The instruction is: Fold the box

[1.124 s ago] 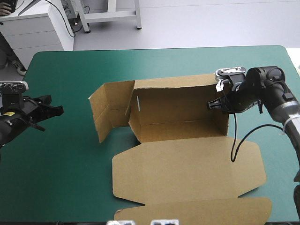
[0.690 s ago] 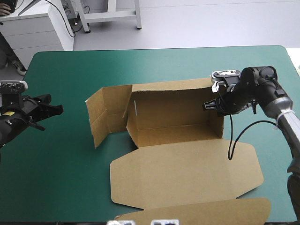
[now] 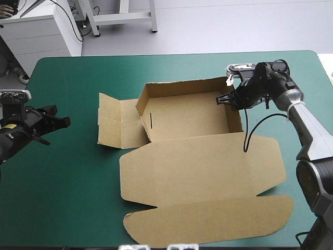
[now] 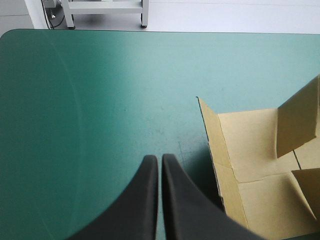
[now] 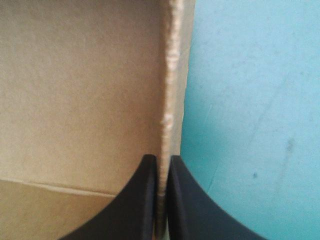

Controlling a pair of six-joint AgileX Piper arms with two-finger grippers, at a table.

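Brown box (image 3: 187, 122) tipped flat, right end effector (image 3: 222, 99) pinching its wall, left end effector (image 3: 63, 123) clenched apart

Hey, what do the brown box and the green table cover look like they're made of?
The box looks like matte brown cardboard, probably corrugated: the wall edge pinched in the right hand is rough and fibrous, and the panels bend along pressed creases. The teal-green cover looks like a smooth mat or laminate with a soft sheen; which one is unclear.
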